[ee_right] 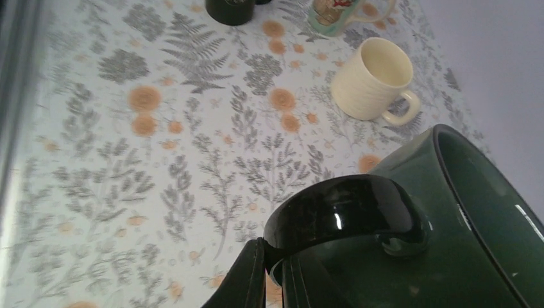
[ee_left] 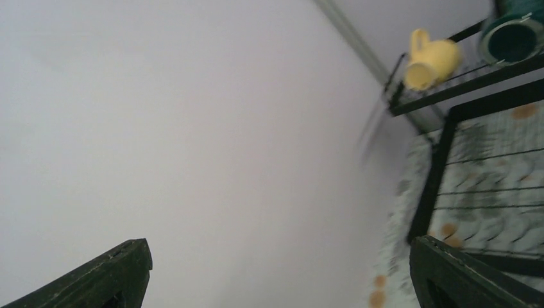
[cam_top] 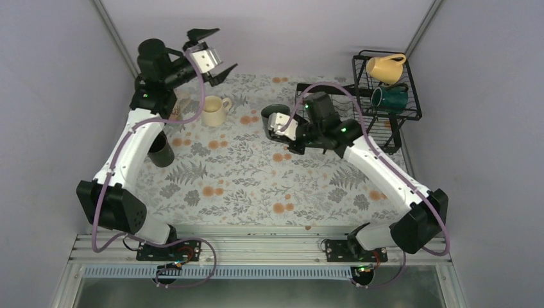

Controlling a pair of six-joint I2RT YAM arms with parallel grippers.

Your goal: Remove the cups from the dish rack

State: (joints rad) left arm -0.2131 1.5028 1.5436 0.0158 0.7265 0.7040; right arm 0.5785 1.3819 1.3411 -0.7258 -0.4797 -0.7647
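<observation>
cream mug [cam_top: 215, 110], printed mug [ee_right: 333, 13] and black mug [cam_top: 161, 153] stand on the worktop [cam_top: 256, 186] left of the dish rack [cam_top: 415, 96]; yellow mug [cam_top: 385, 67] and teal mug [cam_top: 390, 97] sit in it. right fingers [ee_right: 247, 282] pinch the dark green mug [ee_right: 449, 256] by its handle, just left of the rack; left fingers [ee_left: 96, 276] spread, empty.

The tool [ee_right: 274, 274] is clamped on the glossy handle [ee_right: 346, 208] of a dark green mug [ee_right: 442, 256]. The mug body lies directly right of the tool. Ahead of the tool, a ribbed cream mug [ee_right: 369, 80] stands upright on the floral desk [ee_right: 128, 160]. Farther ahead, a dark mug [ee_right: 229, 9] and a printed mug [ee_right: 333, 13] are cropped by the frame edge.
</observation>
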